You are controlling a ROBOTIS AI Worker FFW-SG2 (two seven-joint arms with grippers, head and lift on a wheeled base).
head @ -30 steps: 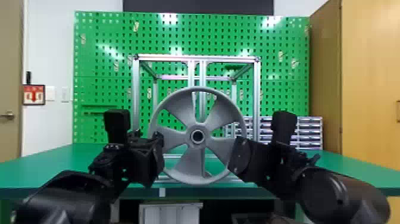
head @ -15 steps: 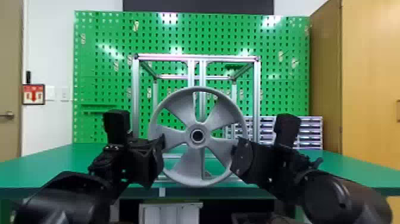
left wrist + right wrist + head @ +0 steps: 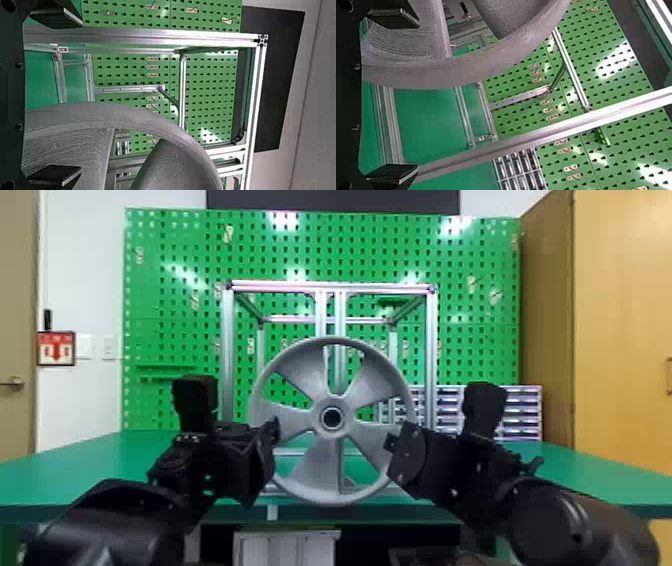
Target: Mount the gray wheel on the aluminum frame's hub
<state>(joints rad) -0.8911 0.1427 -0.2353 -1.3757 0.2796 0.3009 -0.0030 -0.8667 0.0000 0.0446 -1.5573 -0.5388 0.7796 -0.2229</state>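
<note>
Head view: gray wheel (image 3: 315, 465) was seen upright before the aluminum frame (image 3: 227, 360), flanked low by left gripper (image 3: 275, 431) and right gripper (image 3: 393, 442). Left wrist view: jaws were spread wide, wheel rim (image 3: 119, 114) framed between. Right wrist view: jaws were likewise spread, rim between.

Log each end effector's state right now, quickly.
Left end effector: open, part of the gray wheel between its fingers.
Right end effector: open, wheel also partly between its fingers.
</note>
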